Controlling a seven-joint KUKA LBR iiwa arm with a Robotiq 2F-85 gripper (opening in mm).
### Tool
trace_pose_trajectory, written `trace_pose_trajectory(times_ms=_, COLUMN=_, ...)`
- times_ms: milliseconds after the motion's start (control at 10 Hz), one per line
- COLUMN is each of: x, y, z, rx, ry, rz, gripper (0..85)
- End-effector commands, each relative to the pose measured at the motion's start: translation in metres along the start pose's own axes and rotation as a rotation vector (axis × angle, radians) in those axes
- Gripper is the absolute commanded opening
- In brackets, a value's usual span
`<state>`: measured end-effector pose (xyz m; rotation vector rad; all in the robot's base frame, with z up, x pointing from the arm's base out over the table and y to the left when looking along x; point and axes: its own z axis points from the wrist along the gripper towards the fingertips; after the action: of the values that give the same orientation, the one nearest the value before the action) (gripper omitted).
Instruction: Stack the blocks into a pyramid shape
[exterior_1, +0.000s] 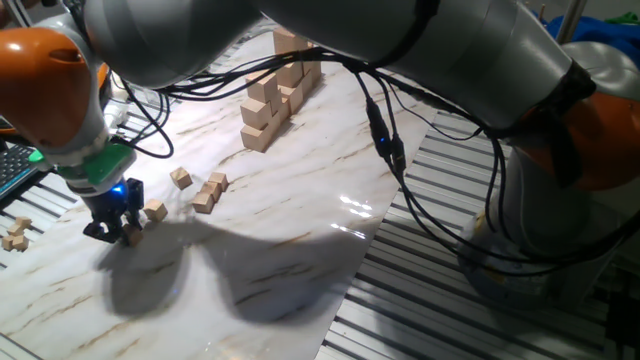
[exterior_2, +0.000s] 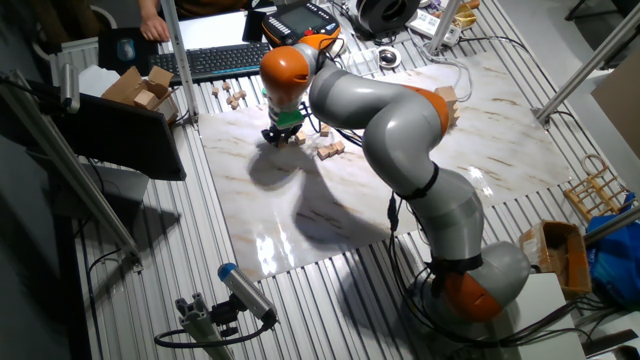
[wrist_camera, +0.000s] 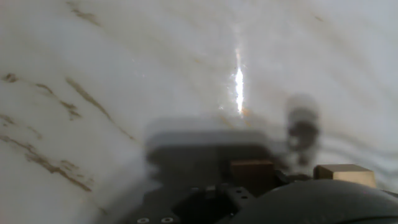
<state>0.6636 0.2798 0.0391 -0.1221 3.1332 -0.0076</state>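
The gripper (exterior_1: 118, 232) is reaching down to the marble-patterned board (exterior_1: 300, 200), its black fingers (exterior_1: 100, 228) meeting the surface near the board's keyboard-side edge. A small light-wood block (exterior_1: 132, 235) is sitting between the fingers, low against the board, and the fingers are closing around it (the hand view, blurred as it is, is showing a block (wrist_camera: 252, 174) right at the fingertips with a second one (wrist_camera: 345, 174) just beside it).

Taking the gripper as the landmark: another small block (exterior_1: 156, 210) is lying just beside it, toward the middle of the board. A little further that way, one block (exterior_1: 181, 178) is resting alone, and a loose cluster of three blocks (exterior_1: 210, 192) is lying close to it, touching or nearly touching one another. None of these is sitting on top of another, so no pyramid is showing yet.

Well apart from the gripper, toward the far side of the board, a staircase stack of larger pale cubes (exterior_1: 275, 90) is standing upright. On the opposite side of the gripper, off the board's edge, a few tiny wooden pieces (exterior_1: 15, 235) are lying on the table.

In the other fixed view the arm (exterior_2: 400, 130) is arching over the board, with the gripper (exterior_2: 283, 138) pressing down near the keyboard (exterior_2: 215, 62).
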Motion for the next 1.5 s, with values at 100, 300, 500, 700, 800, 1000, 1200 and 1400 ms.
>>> trace_pose_trajectory(times_ms=100, x=0.011, y=-0.011, z=-0.018, rx=-0.013, ry=0.033, rz=0.005, gripper=0.0)
trace_pose_trajectory(times_ms=300, x=0.020, y=-0.035, z=-0.040, rx=-0.062, ry=0.060, rz=0.014, gripper=0.0)
trace_pose_trajectory(times_ms=500, x=0.025, y=-0.058, z=-0.054, rx=-0.051, ry=0.059, rz=-0.001, gripper=0.0)
trace_pose_trajectory(times_ms=700, x=0.029, y=-0.077, z=-0.059, rx=-0.018, ry=0.060, rz=0.011, gripper=0.0)
trace_pose_trajectory(times_ms=800, x=0.031, y=-0.088, z=-0.058, rx=-0.010, ry=0.051, rz=-0.001, gripper=0.0)
trace_pose_trajectory(times_ms=1000, x=0.038, y=-0.113, z=-0.052, rx=-0.012, ry=0.049, rz=-0.018, gripper=0.0)
trace_pose_trajectory(times_ms=1200, x=0.045, y=-0.130, z=-0.050, rx=-0.018, ry=0.060, rz=-0.030, gripper=0.0)
trace_pose_trajectory(times_ms=1400, x=0.053, y=-0.143, z=-0.048, rx=-0.017, ry=0.069, rz=-0.036, gripper=0.0)
